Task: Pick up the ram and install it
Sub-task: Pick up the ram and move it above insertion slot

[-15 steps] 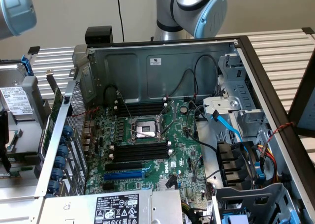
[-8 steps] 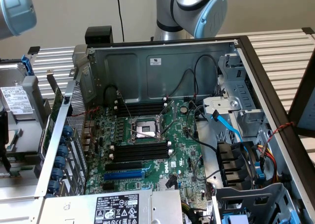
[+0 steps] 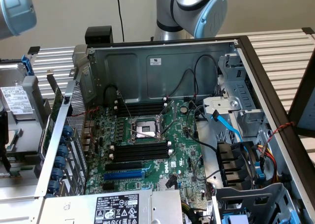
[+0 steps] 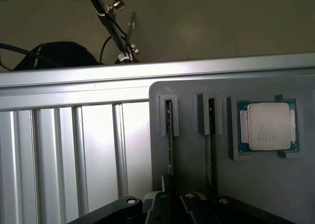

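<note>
**Exterior view.** The computer case (image 3: pixel 162 66) is lying open with the motherboard (image 3: pixel 147 150) facing up. The long black memory slots (image 3: pixel 140 152) beside the processor socket (image 3: pixel 145 129) are carrying no stick, so installation is judged as not yet done. The robot arm (image 3: pixel 197 7) is rising behind the case.

**Wrist view.** The gripper (image 4: pixel 172 202) is hanging directly over a gray parts holder (image 4: pixel 189 160). The ram (image 4: pixel 169 135) is standing on edge in one of the holder's narrow slots, in line with the gripper and running down to it. A second stick (image 4: pixel 211 135) is standing in the neighbouring slot. A processor (image 4: pixel 268 126) is lying in a pocket just beside that. Whether the gripper is clamping the ram or standing clear of it cannot be told.

**Progress, as a judgement.** The pick-up is in hand. The ram is not yet out of the holder, and both carrying it to the motherboard and seating it are outstanding.
</note>
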